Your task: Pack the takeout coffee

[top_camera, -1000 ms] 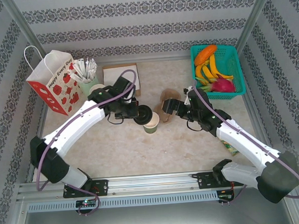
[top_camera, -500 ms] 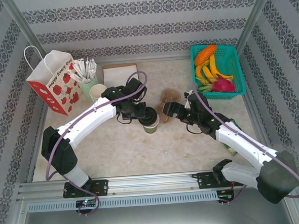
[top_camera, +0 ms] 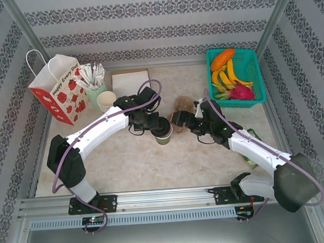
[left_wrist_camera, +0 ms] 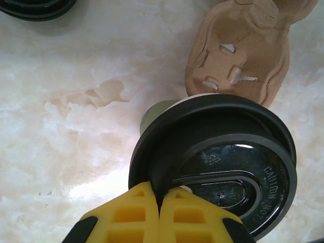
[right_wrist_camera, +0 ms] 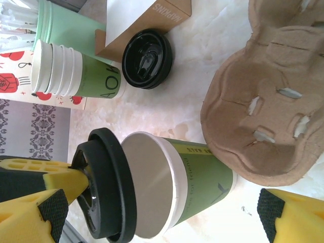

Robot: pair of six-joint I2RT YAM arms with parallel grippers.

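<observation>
The takeout coffee is a green paper cup (top_camera: pixel 164 138) (right_wrist_camera: pixel 202 182) standing upright at mid-table, its white rim uncovered. Its black lid (top_camera: pixel 162 126) (left_wrist_camera: pixel 223 162) (right_wrist_camera: pixel 104 187) hangs tilted just over the rim, with a gap on one side. My left gripper (top_camera: pixel 153 124) (left_wrist_camera: pixel 161 195) is shut on the lid's edge. My right gripper (top_camera: pixel 176 120) (right_wrist_camera: pixel 159 210) stands open just right of the cup, one finger on each side of it and neither touching. A sliver of the green cup (left_wrist_camera: pixel 153 109) peeks out from under the lid in the left wrist view.
A brown pulp cup carrier (top_camera: pixel 184 104) (right_wrist_camera: pixel 268 96) lies just behind the cup. At back left are a spare lid (right_wrist_camera: pixel 147 58), stacked cups (top_camera: pixel 105 99), a napkin box (top_camera: pixel 131 79), a cup of sticks (top_camera: pixel 93 81) and a red-and-white paper bag (top_camera: pixel 58 89). A teal fruit basket (top_camera: pixel 255 96) sits back right.
My left arm has lowered the lid toward the cup. My right gripper has crept left toward the cup.
</observation>
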